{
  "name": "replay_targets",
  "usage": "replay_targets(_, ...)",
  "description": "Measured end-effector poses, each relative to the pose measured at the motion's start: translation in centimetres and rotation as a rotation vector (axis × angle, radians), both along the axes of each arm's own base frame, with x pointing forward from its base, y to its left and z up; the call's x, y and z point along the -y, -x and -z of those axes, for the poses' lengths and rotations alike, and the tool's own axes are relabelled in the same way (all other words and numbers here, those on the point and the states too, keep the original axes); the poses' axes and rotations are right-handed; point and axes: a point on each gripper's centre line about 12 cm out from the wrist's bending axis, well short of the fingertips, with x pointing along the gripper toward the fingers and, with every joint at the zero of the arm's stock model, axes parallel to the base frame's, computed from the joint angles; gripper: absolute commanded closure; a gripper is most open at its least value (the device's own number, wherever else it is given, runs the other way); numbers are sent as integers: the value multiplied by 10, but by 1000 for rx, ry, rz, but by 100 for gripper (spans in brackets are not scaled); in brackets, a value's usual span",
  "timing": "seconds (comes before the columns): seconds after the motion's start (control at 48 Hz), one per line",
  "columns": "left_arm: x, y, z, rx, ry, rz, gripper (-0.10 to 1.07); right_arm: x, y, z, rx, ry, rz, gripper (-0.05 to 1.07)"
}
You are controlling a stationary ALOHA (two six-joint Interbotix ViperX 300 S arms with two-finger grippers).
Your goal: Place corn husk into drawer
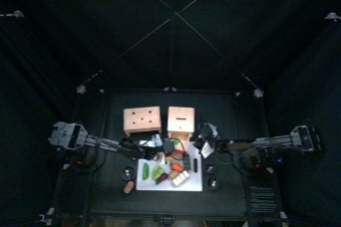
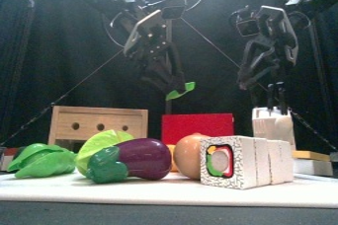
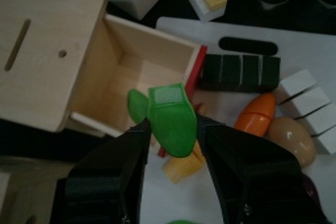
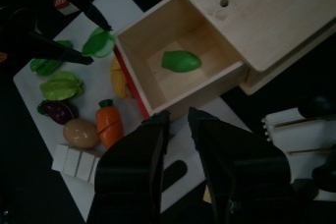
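My left gripper point(image 3: 168, 154) is shut on a green corn husk point(image 3: 168, 120) and holds it in the air just in front of the open wooden drawer point(image 3: 138, 71). In the front view the husk point(image 2: 181, 90) hangs from that gripper point(image 2: 166, 79), well above the table. The right wrist view shows the drawer point(image 4: 223, 66) pulled out of its wooden box point(image 4: 262, 12), with another green leaf piece point(image 4: 183, 61) lying inside. My right gripper point(image 4: 178, 141) is slightly open and empty, hovering over the drawer's front edge.
A white cutting board point(image 1: 186, 186) in front of the boxes holds toy food: lettuce point(image 2: 40, 160), eggplant point(image 2: 138, 158), a carrot point(image 4: 109, 122), a sushi roll point(image 2: 244, 162). A second wooden box point(image 1: 140, 119) stands on the left. The drawer's red front panel stands behind the food.
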Motion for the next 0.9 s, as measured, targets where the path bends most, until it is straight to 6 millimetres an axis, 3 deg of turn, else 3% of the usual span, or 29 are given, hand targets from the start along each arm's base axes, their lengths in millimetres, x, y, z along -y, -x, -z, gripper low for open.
replay_targets(0.375, -41, -26, 18, -10, -4, -72, 20, -2, -4, 10, -16, -6, -16, 37)
replay_targets(0.896, -45, -30, 29, -24, 20, -90, 17, -1, -8, 20, -52, -7, -15, 37)
